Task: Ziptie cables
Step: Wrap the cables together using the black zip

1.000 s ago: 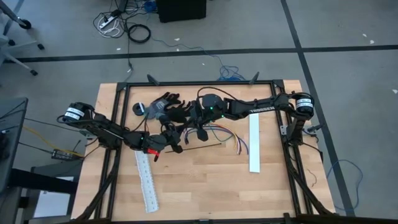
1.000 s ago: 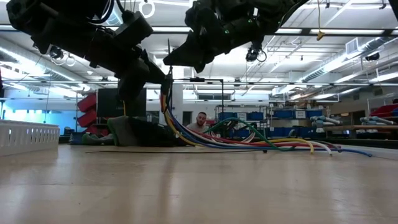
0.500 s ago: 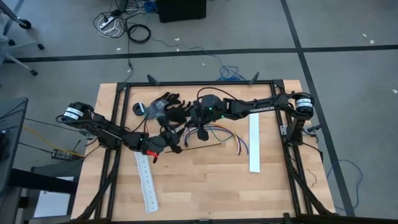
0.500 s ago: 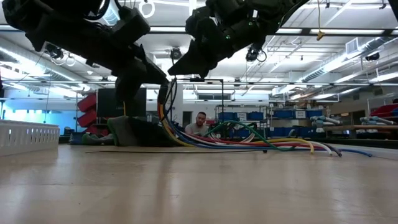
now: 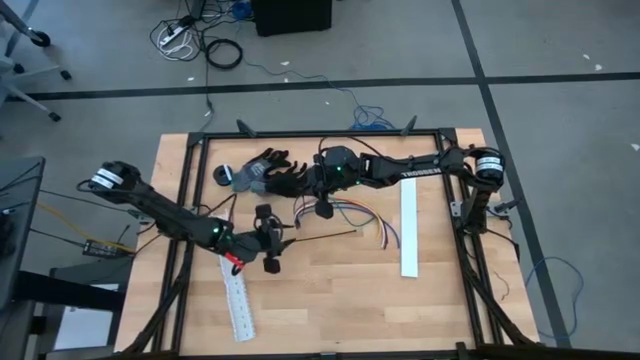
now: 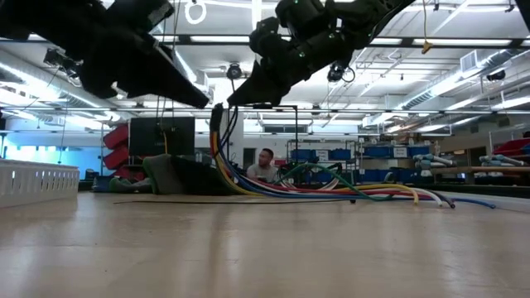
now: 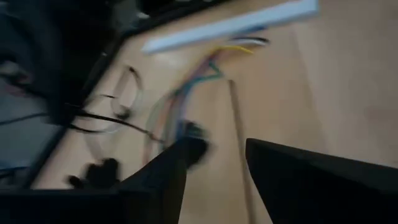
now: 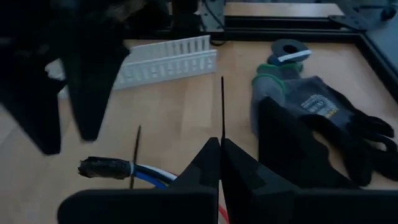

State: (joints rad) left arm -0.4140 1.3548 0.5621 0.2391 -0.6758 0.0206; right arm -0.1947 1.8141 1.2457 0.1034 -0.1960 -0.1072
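Pinching a thin black zip tie (image 8: 222,106) upright between pressed-together fingers, the right gripper (image 5: 322,196) hangs just above the bound end of the cables (image 5: 345,212), likely so the tie can be looped round them. From there the cables fan out flat on the table (image 5: 350,290). Beside that bound end, the left gripper (image 5: 268,238) hovers with fingers spread, holding nothing, probably freed for a regrasp

left gripper (image 5: 268,240) has opened and drawn back from the cables (image 5: 345,212).
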